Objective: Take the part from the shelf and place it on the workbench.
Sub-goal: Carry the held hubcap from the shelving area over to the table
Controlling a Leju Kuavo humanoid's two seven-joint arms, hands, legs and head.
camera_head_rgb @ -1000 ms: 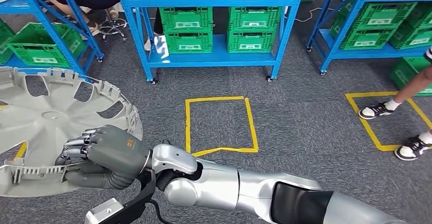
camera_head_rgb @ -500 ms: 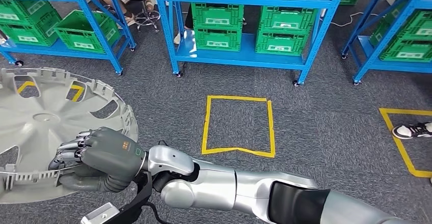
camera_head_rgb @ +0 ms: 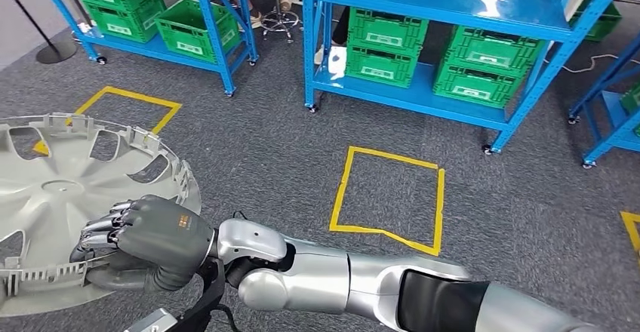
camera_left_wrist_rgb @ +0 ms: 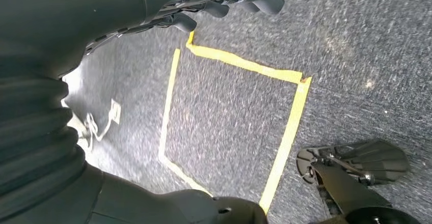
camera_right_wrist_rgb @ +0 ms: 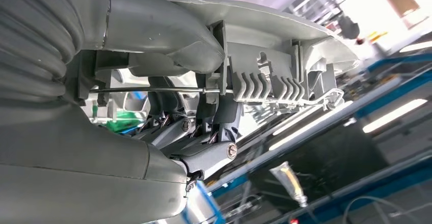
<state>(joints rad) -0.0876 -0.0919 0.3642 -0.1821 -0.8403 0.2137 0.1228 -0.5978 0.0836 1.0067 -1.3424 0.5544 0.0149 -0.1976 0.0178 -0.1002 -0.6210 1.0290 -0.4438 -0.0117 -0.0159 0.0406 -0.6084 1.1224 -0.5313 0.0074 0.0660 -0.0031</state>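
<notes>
Now the right hand point(camera_head_rgb: 147, 241) grips the rim of the grey wheel-cover part point(camera_head_rgb: 53, 196) at lower left; the left hand point(camera_left_wrist_rgb: 224, 0) hangs open, holding nothing.

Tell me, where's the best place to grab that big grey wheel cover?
Probably at the rim, coming in from the outer edge, as the right hand does now. The wheel cover is a broad, thin disc, too wide to span, but its edge is narrow enough to pinch: thumb on one face, fingers on the other, by the ribbed clips.
</notes>
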